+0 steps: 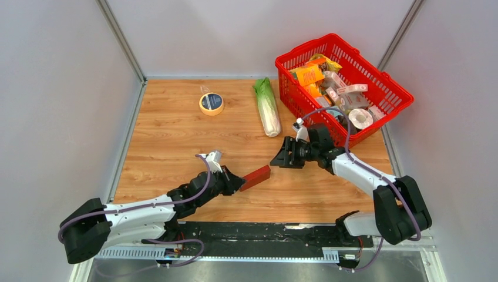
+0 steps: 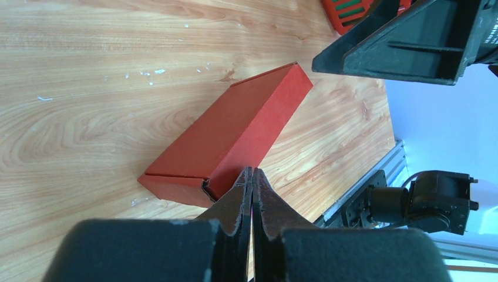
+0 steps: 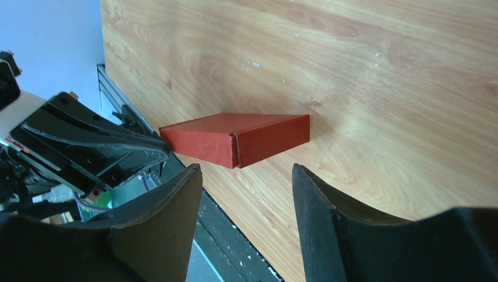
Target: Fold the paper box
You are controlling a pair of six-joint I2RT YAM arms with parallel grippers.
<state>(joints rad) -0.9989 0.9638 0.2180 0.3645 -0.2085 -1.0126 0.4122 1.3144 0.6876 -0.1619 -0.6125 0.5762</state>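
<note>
While the paper box (image 1: 256, 177) lies folded | left gripper (image 1: 241, 183) clamped together, seemingly touching its end | right gripper (image 1: 277, 160) agape, apart.

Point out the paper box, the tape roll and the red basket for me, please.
paper box (image 1: 256, 177), overhead view, middle of its top face
tape roll (image 1: 211, 111), overhead view, its yellow outer edge
red basket (image 1: 387, 114), overhead view, its near mesh wall

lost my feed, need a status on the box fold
Left end effector shut, tips at paper box end. Right end effector open, off it. Box a closed block on table. Nothing between.
</note>
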